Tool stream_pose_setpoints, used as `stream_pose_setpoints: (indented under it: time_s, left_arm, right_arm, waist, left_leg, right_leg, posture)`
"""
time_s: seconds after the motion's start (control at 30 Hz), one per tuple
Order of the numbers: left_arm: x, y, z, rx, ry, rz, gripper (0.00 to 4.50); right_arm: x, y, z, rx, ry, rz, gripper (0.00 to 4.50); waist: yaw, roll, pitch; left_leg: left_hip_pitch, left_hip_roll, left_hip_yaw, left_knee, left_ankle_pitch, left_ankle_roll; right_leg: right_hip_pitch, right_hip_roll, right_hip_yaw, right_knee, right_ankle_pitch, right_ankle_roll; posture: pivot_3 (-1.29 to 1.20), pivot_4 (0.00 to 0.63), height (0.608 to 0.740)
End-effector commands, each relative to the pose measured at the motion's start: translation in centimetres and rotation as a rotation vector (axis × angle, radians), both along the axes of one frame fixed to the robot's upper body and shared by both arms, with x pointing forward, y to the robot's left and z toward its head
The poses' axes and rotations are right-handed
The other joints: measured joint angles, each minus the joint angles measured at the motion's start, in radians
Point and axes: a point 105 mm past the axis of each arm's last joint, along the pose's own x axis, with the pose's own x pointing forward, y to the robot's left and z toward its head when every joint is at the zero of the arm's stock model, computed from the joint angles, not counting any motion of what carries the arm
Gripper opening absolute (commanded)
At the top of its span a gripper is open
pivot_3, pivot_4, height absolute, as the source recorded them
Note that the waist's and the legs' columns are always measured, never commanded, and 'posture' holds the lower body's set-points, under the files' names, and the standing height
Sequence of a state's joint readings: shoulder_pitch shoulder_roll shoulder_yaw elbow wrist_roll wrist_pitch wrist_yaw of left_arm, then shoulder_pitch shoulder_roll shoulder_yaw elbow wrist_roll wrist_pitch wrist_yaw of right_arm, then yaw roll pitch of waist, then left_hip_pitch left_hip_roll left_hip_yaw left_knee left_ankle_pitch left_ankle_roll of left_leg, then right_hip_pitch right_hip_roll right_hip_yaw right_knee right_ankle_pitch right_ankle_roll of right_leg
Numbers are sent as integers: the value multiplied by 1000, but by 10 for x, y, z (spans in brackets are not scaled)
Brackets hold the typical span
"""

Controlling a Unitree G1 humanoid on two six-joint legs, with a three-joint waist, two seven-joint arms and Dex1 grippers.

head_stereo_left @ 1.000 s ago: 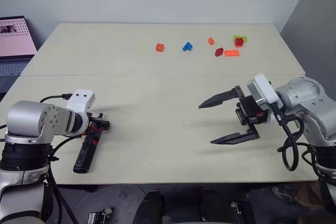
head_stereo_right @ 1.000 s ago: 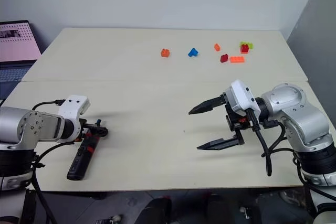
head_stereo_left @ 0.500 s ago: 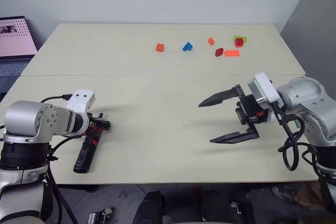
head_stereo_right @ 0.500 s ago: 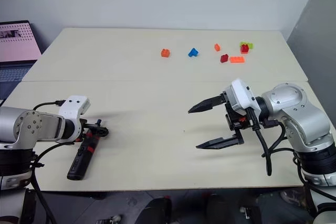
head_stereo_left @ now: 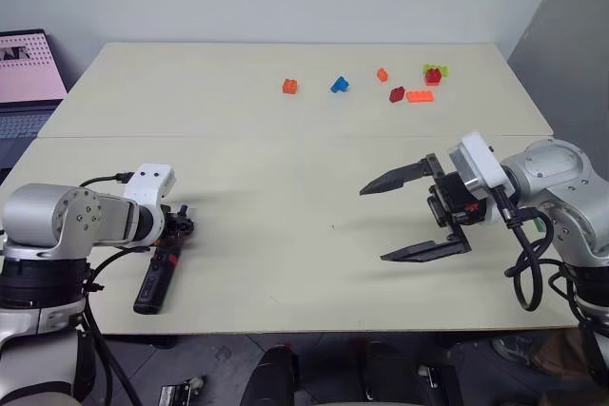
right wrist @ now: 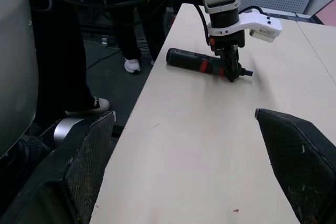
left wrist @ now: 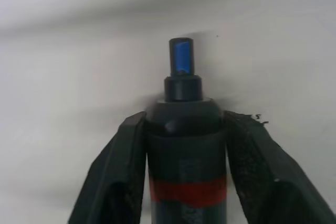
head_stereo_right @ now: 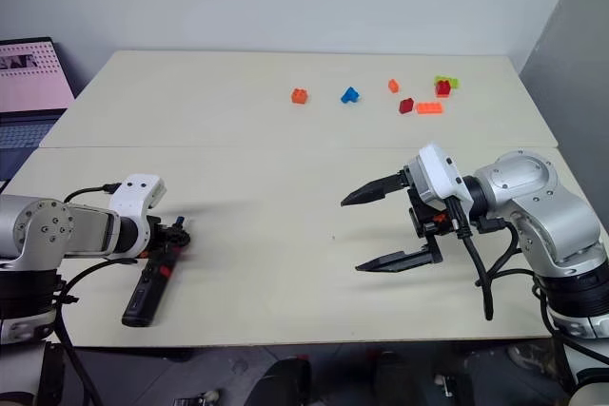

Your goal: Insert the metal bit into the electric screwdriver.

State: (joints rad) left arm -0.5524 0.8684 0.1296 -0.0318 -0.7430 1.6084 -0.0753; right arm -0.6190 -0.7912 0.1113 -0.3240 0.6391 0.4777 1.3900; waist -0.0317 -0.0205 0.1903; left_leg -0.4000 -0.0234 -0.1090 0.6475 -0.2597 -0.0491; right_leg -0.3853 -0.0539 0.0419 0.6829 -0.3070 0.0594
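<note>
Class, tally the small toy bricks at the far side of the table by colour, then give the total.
Orange bricks: 3
Blue brick: 1
Red bricks: 2
Green brick: 1
Total: 7

Left gripper [head_stereo_left: 177,227] angled down, fingers clamped on the electric screwdriver [head_stereo_left: 158,273]. Right gripper [head_stereo_left: 409,216] raised, pointing left, jaws wide apart.

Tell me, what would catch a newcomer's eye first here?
Probably the right gripper, hanging with jaws spread wide above the pale table. At the table's near left corner, the left gripper has shut on the electric screwdriver. A scatter of bright toy bricks lies far back.
</note>
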Motion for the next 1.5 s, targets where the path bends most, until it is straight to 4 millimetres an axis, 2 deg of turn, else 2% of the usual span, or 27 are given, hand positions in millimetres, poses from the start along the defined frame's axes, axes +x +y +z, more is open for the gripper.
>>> stream_pose_setpoints:
  time_s: [0.03,0.2,0.37,0.5,0.53,0.67,0.77,0.97,1.1,1.2,1.37,1.5]
  left_arm:
    - [0,5,9,-5,-28,25,1642]
    - [8,3,24,19,-93,20,1642]
    - [35,-30,65,32,-289,-148,1642]
    - [47,-75,91,-62,-398,-316,1642]
    - [47,-83,93,-97,-402,-341,1642]
    - [47,-144,100,-211,-480,-570,1642]
    - [46,-181,103,-302,-541,-673,1642]
    - [45,-239,121,-428,-782,-832,1642]
    - [48,-264,130,-476,-941,-867,1642]
    - [56,-274,131,-498,-1049,-817,1642]
    - [57,-271,103,-449,-1122,-808,1642]
    - [57,-265,91,-409,-1163,-787,1642]
  right_arm:
    - [-3,-2,8,4,-42,-4,4500]
    - [-2,-2,7,2,-43,-9,4500]
    - [1,-6,9,6,-50,-45,4500]
    - [3,-13,11,19,-42,-105,4500]
    - [3,-13,12,24,-41,-117,4500]
    - [4,-24,18,53,-50,-226,4500]
    - [4,-31,21,71,-49,-295,4500]
    - [8,-41,30,139,-63,-444,4500]
    - [15,-47,30,158,-85,-536,4500]
    - [23,-52,28,166,-113,-612,4500]
    - [26,-53,25,170,-129,-647,4500]
    - [25,-53,23,161,-129,-647,4500]
  waist:
    - [0,0,0]
    - [0,0,0]
    - [6,-1,0]
    - [10,-2,-1]
    - [7,-2,-1]
    - [3,-1,-1]
    - [3,-2,-1]
    - [2,-2,-1]
    - [3,-2,-1]
    - [0,-1,-1]
    - [6,-1,-1]
    - [6,-1,-1]
  left_leg:
    - [0,0,0,0,0,0]
    - [0,0,0,0,0,0]
    - [-1,0,-1,0,1,-1]
    - [-1,-1,0,2,1,-2]
    - [-1,-1,0,2,1,-2]
    - [-1,-1,1,2,1,-2]
    - [-3,-1,1,2,1,-2]
    - [-2,-1,3,4,1,-2]
    - [-2,-1,3,6,1,-1]
    - [-2,-1,4,9,1,0]
    - [-1,-2,3,13,0,2]
    - [-1,-2,2,12,-1,2]
  right_leg:
    - [0,0,0,0,0,0]
    - [0,0,0,0,0,0]
    - [0,0,-1,0,0,0]
    - [1,0,-1,-1,0,0]
    - [1,-1,-1,-1,0,1]
    - [1,0,1,-1,0,1]
    - [0,0,1,-2,0,1]
    - [0,0,2,-1,0,1]
    - [2,0,2,-1,1,2]
    - [4,0,1,-1,1,2]
    - [7,0,1,-2,2,3]
    - [6,0,1,-1,2,3]
  posture:
    - [0,150,740]
    - [0,150,740]
    - [0,150,740]
    - [0,150,740]
    - [0,150,740]
    - [0,150,740]
    - [0,150,740]
    - [0,150,740]
    - [0,150,740]
    - [0,150,740]
    - [0,150,740]
    - [0,150,740]
